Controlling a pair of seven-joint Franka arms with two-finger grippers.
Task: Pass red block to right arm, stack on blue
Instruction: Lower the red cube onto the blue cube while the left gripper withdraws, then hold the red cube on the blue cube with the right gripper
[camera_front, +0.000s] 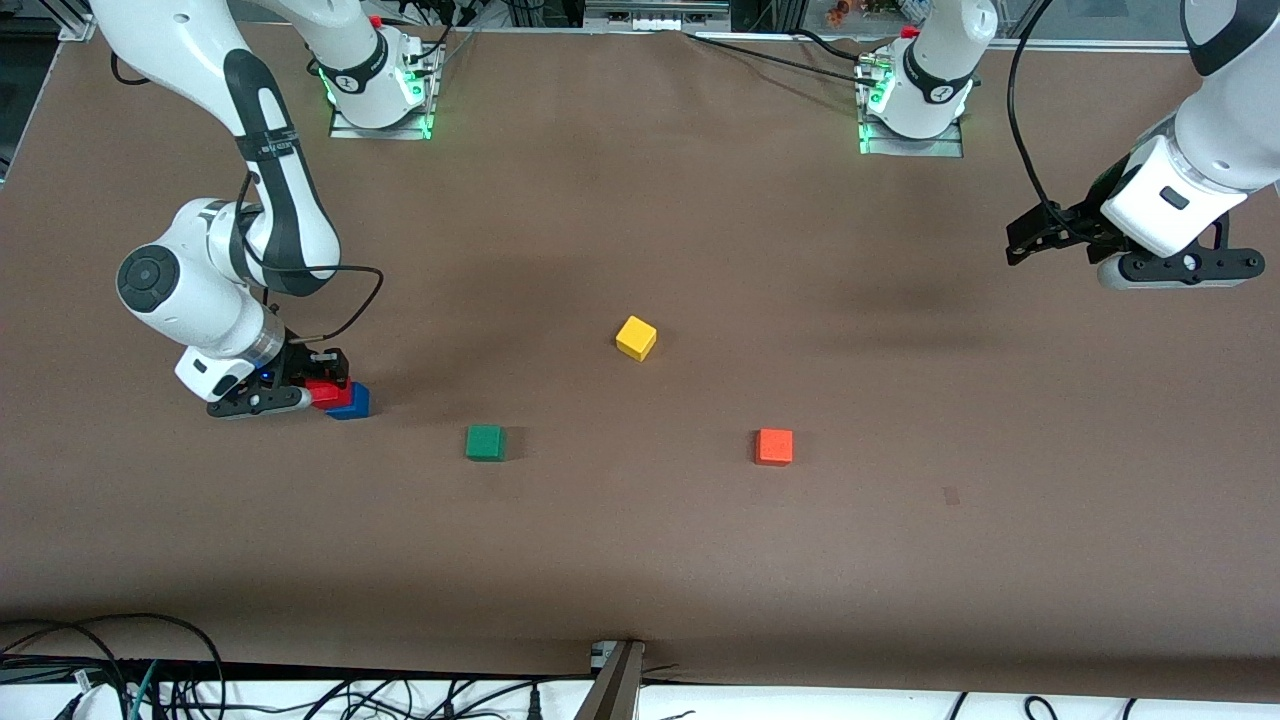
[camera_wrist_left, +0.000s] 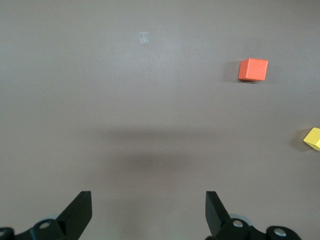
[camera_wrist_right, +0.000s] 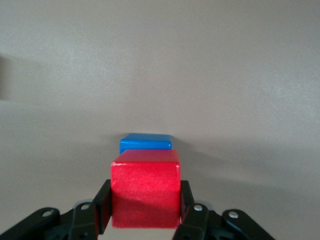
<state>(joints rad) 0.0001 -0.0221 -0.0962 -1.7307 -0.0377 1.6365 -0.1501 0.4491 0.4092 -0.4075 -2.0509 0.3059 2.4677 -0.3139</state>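
Right gripper (camera_front: 318, 392) clamping glossy red block (camera_wrist_right: 145, 187) over blue cube (camera_wrist_right: 146, 143), left gripper (camera_wrist_left: 148, 212) spread wide, empty

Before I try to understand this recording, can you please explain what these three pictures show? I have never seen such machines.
These are two white robot arms at a brown table. The large picture looks down from a high camera facing them; the other two come from cameras on each arm's wrist.

The right end effector is low over the table, shut on the red block, with the blue block just under and beside it.

The left end effector is open, holds nothing and waits in the air at its own end of the table.

Also on the table are a green cube, a yellow cube and an orange cube.
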